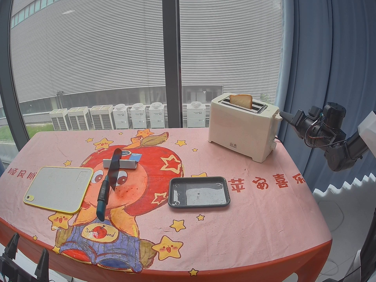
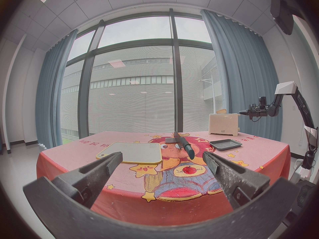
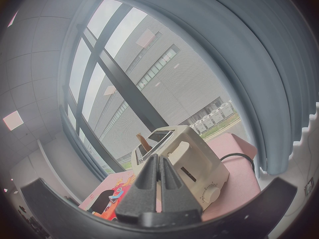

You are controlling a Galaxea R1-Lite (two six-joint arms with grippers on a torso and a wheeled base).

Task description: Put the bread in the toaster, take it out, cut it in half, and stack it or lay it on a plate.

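Over at the table's (image 1: pixel 274 232) far right corner: the cream toaster (image 1: pixel 243 128), and upright in one of its top slots, the bread (image 1: pixel 241 101), upper part well clear of the slot. Right at the toaster's end, level with the lever (image 3: pixel 179 151), the right gripper (image 1: pixel 285 117), pressed tight shut, gripping nothing. Touching that lever or just shy of it? Cannot tell. From the right wrist, the same story: closed fingers (image 3: pixel 148 180) dead ahead of the lever, round dial (image 3: pixel 211 193) lower on that end face, black cord (image 3: pixel 237 156) trailing off behind. Down now to the near left edge: the left gripper (image 2: pixel 161 156), spread wide open and empty, low in front of the table, well apart from everything on it. On to the pink cartoon cloth (image 1: pixel 156 232). Mid-table, a black tray (image 1: pixel 199 206), flat, in front of the toaster and apart from it. Left of that, a knife (image 1: pixel 107 183), dark blade propped across a small white rest (image 1: pixel 127 164), handle down toward the near edge. Just beside the knife, farther left, a pale cutting board (image 1: pixel 58 188) with a yellow rim, flat on the cloth. Bread not yet out, not yet cut.
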